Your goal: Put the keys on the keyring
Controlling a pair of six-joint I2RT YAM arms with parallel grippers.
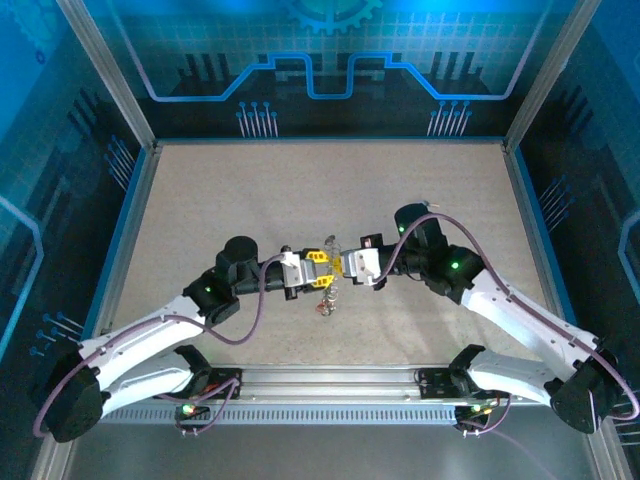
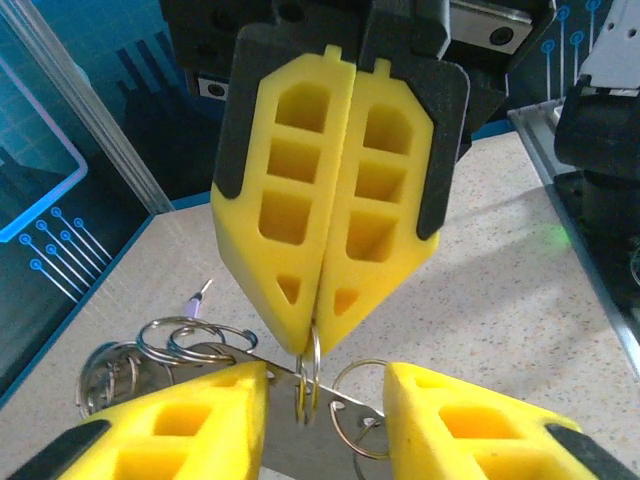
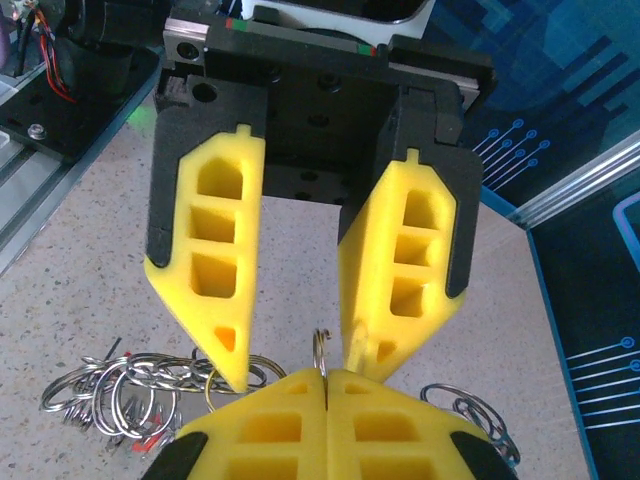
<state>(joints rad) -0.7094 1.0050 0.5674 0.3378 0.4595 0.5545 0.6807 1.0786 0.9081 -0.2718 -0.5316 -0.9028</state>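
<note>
Closest is the left gripper (image 2: 325, 378), its jaws part way apart with a flat grey metal piece (image 2: 300, 445) between them; I cannot tell if it squeezes it. Facing it, tip to tip, the right gripper (image 2: 315, 338) is clenched on what looks like the keyring (image 2: 311, 368), a thin silver loop. Tiny red bits, likely the keys (image 3: 150, 437), sit in a bunch of rings (image 3: 110, 385) just beside the tips. That pinch is very small, so one little tug could pull the keyring out, or the loose rings could tangle.
</note>
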